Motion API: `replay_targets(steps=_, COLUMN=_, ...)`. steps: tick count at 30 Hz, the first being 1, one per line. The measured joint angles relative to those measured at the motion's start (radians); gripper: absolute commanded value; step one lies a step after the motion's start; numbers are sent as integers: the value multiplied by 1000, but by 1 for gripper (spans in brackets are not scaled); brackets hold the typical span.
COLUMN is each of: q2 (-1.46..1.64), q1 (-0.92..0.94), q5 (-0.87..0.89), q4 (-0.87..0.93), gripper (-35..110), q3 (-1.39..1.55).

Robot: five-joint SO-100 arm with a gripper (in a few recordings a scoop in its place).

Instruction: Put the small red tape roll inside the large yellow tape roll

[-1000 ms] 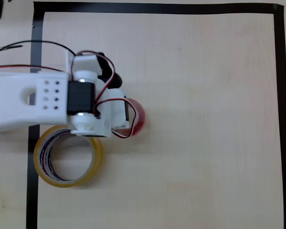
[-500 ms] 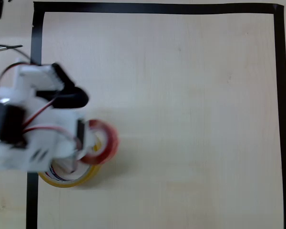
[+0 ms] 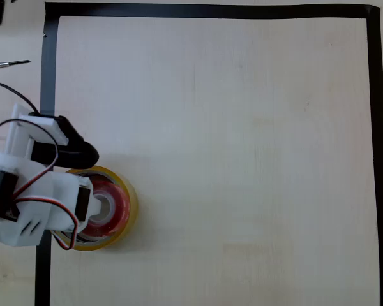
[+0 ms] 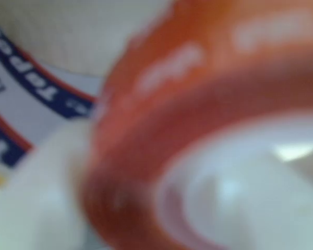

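Blurred against the wrist camera, one small red tape roll (image 4: 208, 120) sits pinched in the gripper (image 3: 92, 207) above one large yellow tape roll (image 3: 129, 203) (core lettering perhaps "TOPO") on the table (image 3: 242, 159).

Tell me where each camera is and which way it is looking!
Overhead view: sits above the table, faces straight down at the wooden top with its black tape border; the white arm comes in from the left, its gripper at the red tape roll above the yellow tape roll.
Wrist view: rides on the arm, very close and blurry, facing the red tape roll with the yellow roll's printed core behind; a pale blur at lower left may be a finger.
Both views share the two rolls.
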Motion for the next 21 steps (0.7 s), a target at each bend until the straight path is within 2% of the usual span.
replay_targets(steps=4, q2=3, q1=14, q5=0, q4=-57, gripper=0, q3=63)
replay_targets(steps=16, q2=95, q1=32, q5=0, q4=-72, gripper=0, q3=161)
replay_targets(steps=21, q2=120, q1=35, q5=0, q4=-67, gripper=19, q3=175)
